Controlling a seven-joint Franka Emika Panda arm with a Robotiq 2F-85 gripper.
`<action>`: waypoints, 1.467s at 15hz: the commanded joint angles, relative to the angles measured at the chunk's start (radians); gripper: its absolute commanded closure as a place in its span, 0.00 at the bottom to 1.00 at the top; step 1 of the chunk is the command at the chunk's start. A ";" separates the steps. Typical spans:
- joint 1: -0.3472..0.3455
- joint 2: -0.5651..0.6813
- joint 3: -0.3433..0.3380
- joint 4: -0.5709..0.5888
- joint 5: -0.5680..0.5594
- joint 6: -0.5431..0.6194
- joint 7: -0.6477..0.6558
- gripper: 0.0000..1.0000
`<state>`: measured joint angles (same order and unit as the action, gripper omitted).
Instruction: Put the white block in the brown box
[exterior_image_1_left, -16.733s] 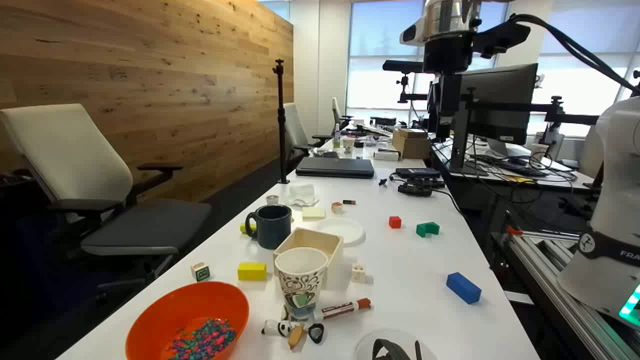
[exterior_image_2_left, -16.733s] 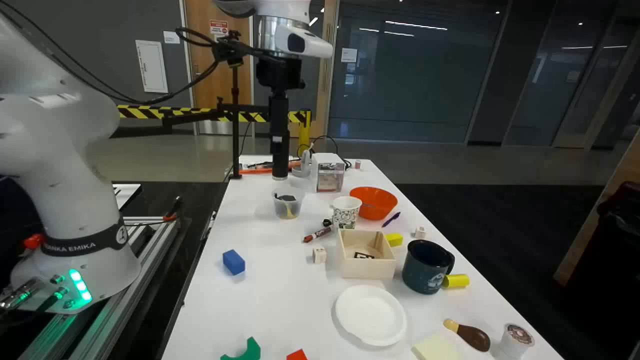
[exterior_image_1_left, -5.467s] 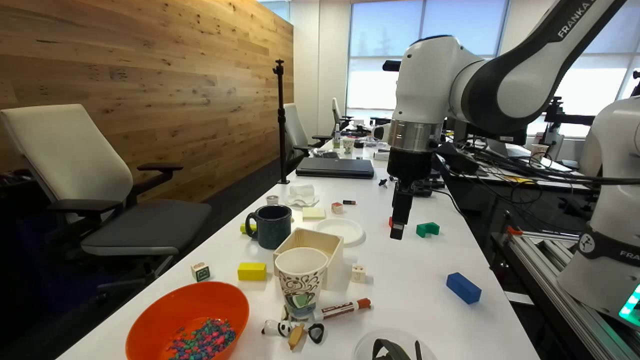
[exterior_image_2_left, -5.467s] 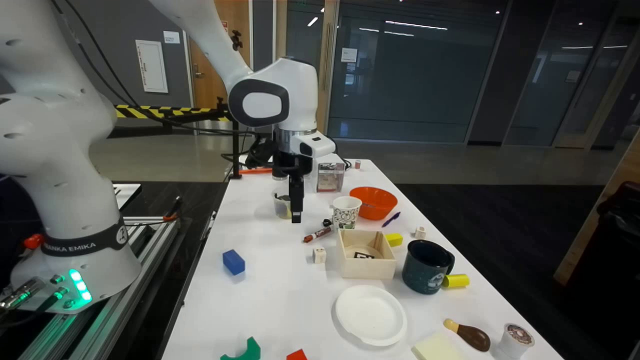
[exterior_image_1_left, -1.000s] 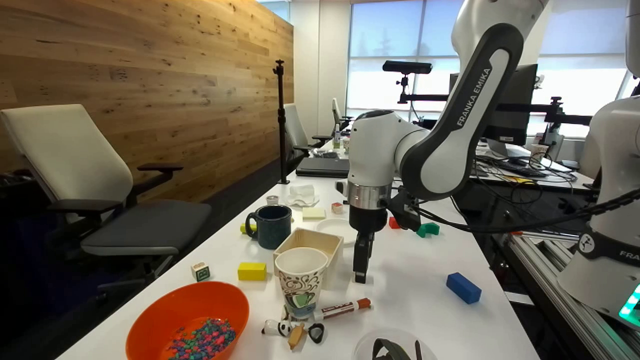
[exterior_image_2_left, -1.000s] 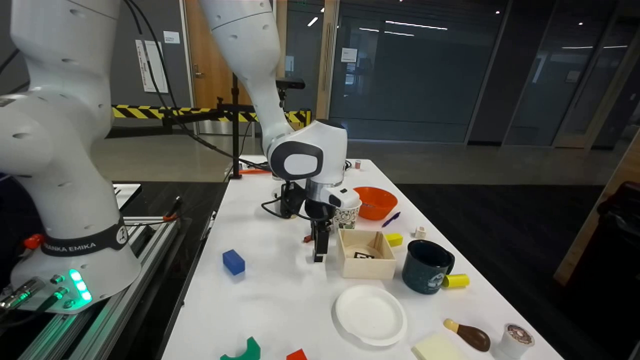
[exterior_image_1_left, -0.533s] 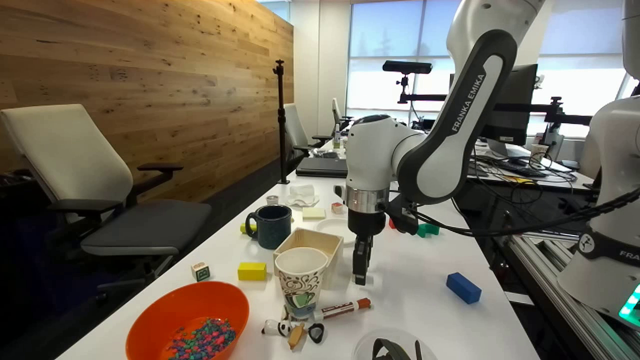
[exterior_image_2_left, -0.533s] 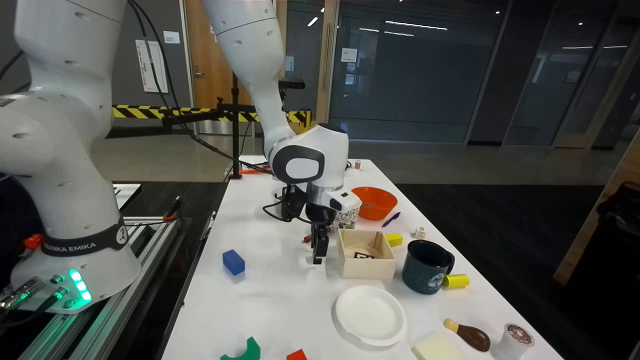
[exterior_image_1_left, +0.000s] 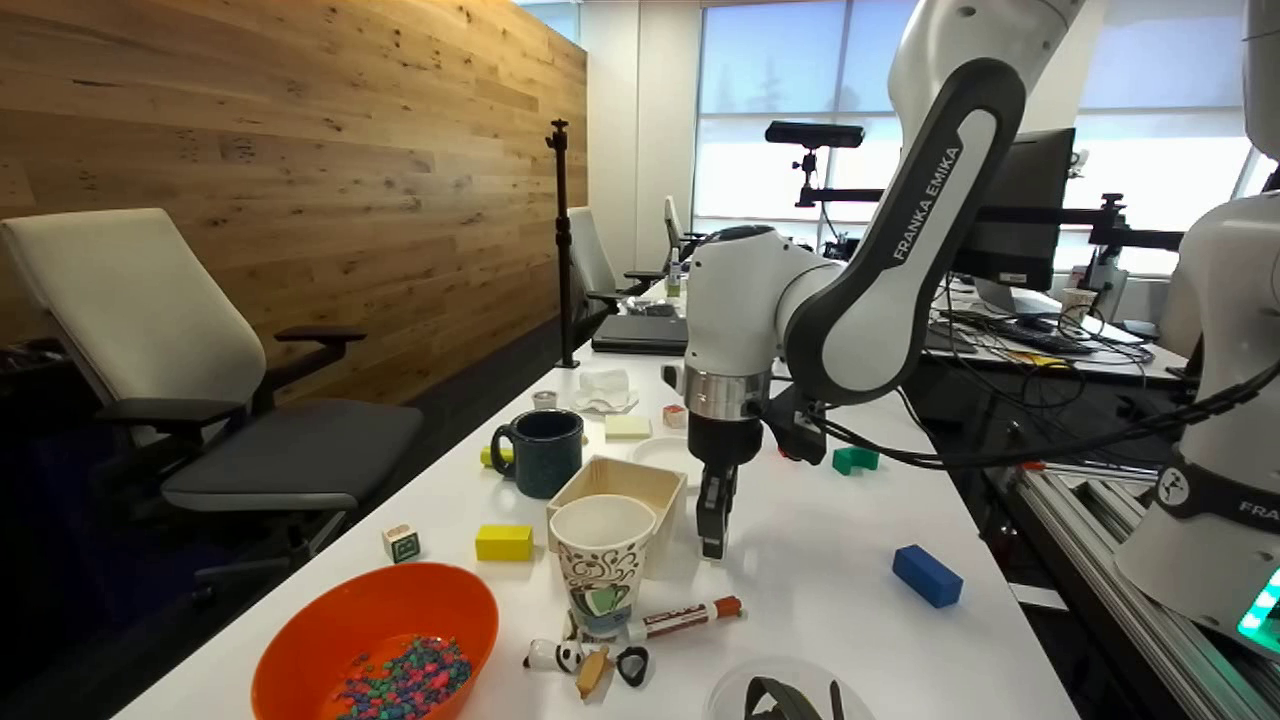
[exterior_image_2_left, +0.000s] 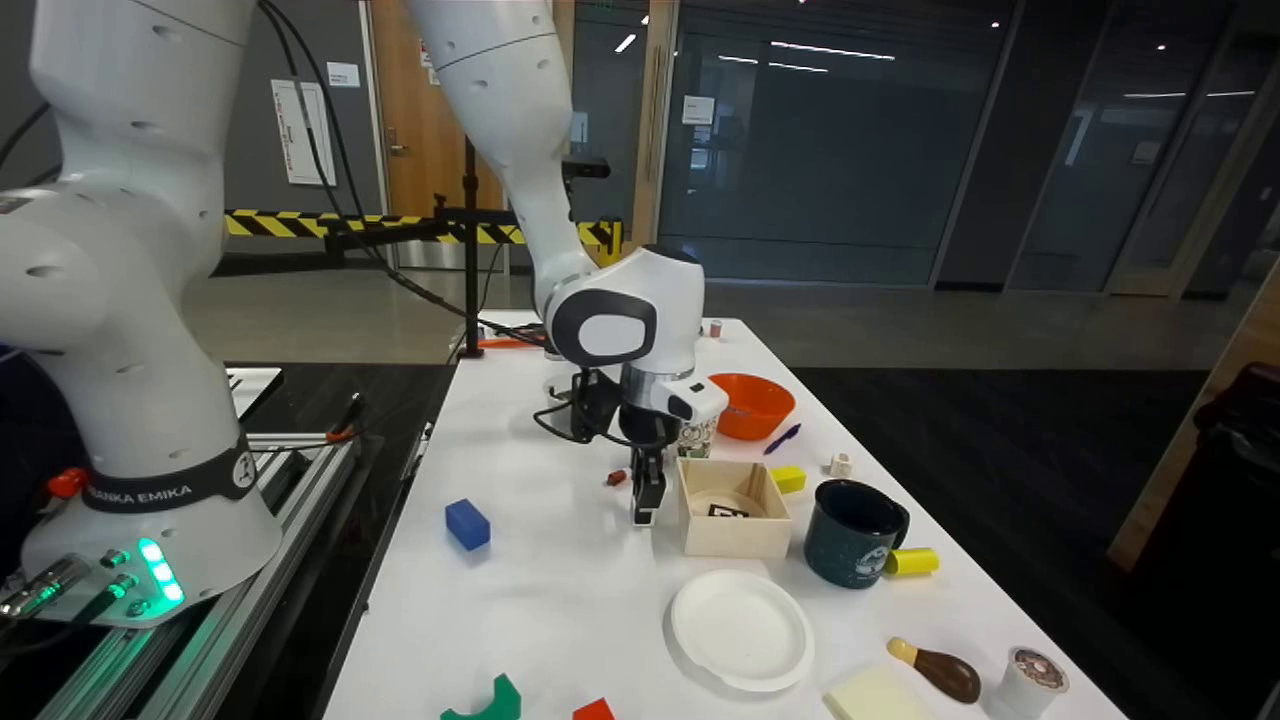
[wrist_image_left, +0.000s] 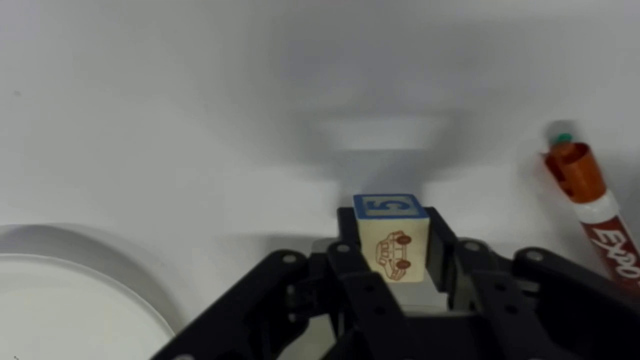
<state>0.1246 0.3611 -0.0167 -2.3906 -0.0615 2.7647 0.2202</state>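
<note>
The white block, a cream toy cube with a blue-edged face and a red car picture, sits between both fingers of my gripper in the wrist view, pads against its sides. In both exterior views my gripper points straight down beside the brown box, and the fingers hide most of the block. Whether the block still touches the table I cannot tell. The brown box is a pale tan open-topped box, just right of my gripper and apart from it.
A patterned paper cup stands close by the box, with a marker at its foot. A dark mug, a white plate, a yellow block, an orange bowl and a blue block lie around.
Long before, the block stood free beside the box; now my jaws have closed on it. Over the last half second my gripper has shifted slightly up and toward the box.
</note>
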 joint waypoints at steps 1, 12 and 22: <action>0.020 -0.017 -0.021 0.014 -0.023 -0.055 0.011 0.91; 0.012 -0.130 0.012 0.008 -0.016 -0.229 0.032 0.91; 0.000 -0.135 0.005 0.077 -0.025 -0.236 0.024 0.91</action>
<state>0.1324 0.2350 -0.0117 -2.3442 -0.0614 2.5590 0.2297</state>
